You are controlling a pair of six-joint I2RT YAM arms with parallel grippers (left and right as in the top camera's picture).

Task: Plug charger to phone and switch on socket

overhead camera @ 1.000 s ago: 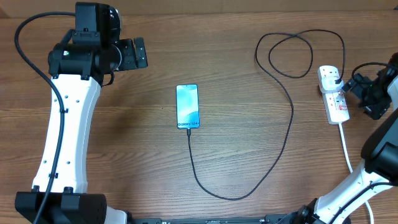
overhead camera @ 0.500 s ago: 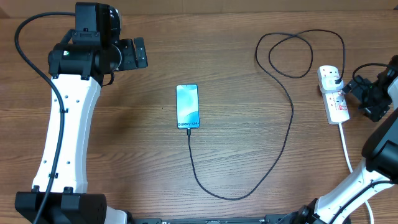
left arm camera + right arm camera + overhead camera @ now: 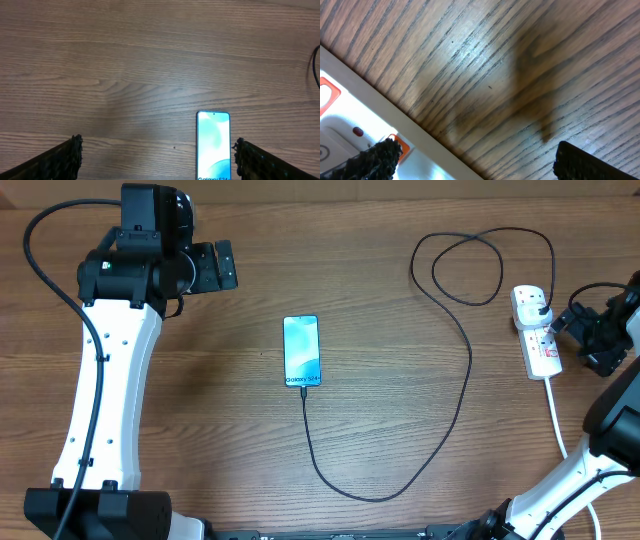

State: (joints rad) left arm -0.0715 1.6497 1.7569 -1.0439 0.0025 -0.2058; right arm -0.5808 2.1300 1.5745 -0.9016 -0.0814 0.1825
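Note:
The phone (image 3: pixel 302 351) lies flat mid-table with its blue-teal screen up; in the left wrist view the phone (image 3: pixel 213 145) sits just inside the right finger. The charger's black cable (image 3: pixel 467 370) meets the phone's lower edge, loops round to the right and ends in a black plug (image 3: pixel 540 305) in the white socket (image 3: pixel 537 340). My left gripper (image 3: pixel 215 268) hovers open, up and left of the phone, and in its own view the left gripper (image 3: pixel 157 160) holds nothing. My right gripper (image 3: pixel 566 318) stands open beside the socket's right side. In the right wrist view, one fingertip (image 3: pixel 377 157) overlaps the socket (image 3: pixel 355 117) near an orange-red switch (image 3: pixel 401 145).
The socket's thick white cord (image 3: pixel 555 415) runs toward the table's front edge by the right arm's base. A cable loop (image 3: pixel 465 270) lies at the back right. Bare wood table (image 3: pixel 380 300) surrounds the phone.
The right gripper has barely moved by the socket. Phone, cable and left arm are unmoved.

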